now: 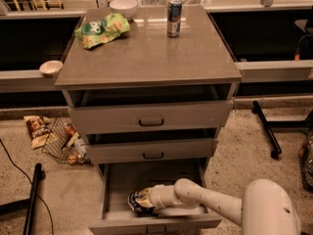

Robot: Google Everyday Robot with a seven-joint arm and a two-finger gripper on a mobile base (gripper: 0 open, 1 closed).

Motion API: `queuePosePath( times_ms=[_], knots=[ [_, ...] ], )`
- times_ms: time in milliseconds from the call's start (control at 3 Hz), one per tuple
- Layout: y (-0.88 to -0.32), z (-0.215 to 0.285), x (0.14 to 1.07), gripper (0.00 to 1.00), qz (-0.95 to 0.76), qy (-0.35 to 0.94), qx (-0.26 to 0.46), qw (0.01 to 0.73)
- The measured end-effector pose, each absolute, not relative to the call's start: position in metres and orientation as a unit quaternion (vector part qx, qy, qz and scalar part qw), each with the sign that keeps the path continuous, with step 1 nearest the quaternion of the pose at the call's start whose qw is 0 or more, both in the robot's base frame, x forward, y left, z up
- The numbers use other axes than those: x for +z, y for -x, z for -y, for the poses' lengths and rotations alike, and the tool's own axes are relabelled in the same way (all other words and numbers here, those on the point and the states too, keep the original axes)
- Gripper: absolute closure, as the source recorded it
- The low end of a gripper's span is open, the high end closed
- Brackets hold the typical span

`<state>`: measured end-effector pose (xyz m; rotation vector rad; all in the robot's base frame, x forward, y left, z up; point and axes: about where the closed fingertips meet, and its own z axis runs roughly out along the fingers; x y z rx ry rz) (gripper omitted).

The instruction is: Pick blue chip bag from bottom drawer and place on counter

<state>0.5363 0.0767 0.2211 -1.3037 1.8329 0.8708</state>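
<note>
The bottom drawer (117,187) stands pulled open below two shallower drawers. The blue chip bag (139,201) lies crumpled at the drawer's front left. My white arm reaches in from the lower right, and my gripper (149,200) is at the bag's right side, down inside the drawer. The fingertips are hidden by the wrist and the bag. The counter (146,53) is the grey-brown top of the cabinet, above.
On the counter lie a light green bag (101,30), a white bowl (123,7) and a can (174,17). A small bowl (51,67) sits on the left ledge. A brown snack bag (37,129) and a wire basket (66,142) lie on the floor at left.
</note>
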Motion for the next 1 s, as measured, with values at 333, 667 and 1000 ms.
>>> queuePosePath(
  times_ms=[333, 667, 1000],
  knots=[
    [-0.536, -0.077, 0.221, 1.0, -0.71, 0.505, 0.337, 0.357],
    [-0.53, -0.07, 0.282, 1.0, -0.686, 0.525, 0.329, 0.382],
    [-0.518, -0.059, 0.357, 1.0, -0.667, 0.546, 0.297, 0.41]
  ],
)
